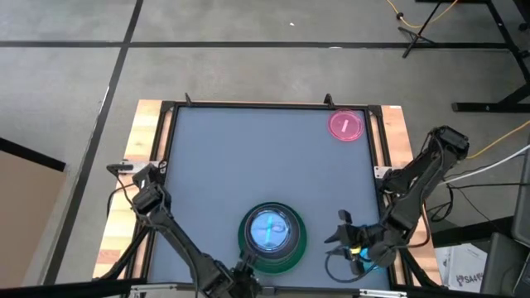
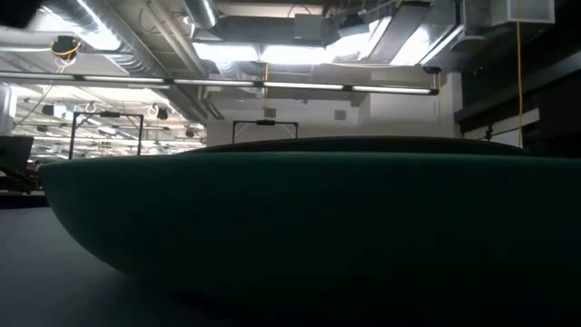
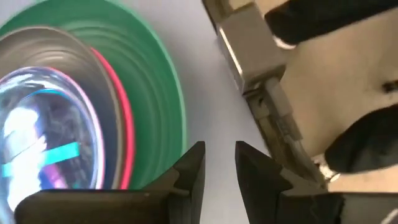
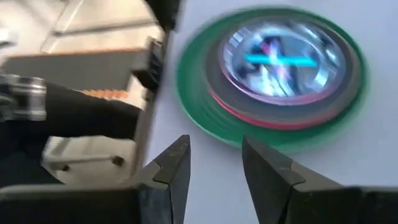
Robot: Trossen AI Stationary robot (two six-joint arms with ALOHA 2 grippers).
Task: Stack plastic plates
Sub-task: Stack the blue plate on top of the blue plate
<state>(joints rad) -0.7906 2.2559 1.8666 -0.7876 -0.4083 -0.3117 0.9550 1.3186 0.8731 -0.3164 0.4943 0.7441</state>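
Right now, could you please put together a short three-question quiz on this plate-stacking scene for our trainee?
1. True or false: the small pink plate with a pale stripe already lies on the stack.
2. Which plate tops the stack on the large dark green plate? A) dark grey B) translucent blue C) pink
3. Fill in: the right gripper has its fingers ____ and holds nothing.

Key: 1. False, it lies alone at the far right corner. 2. B, the translucent blue plate. 3. open.
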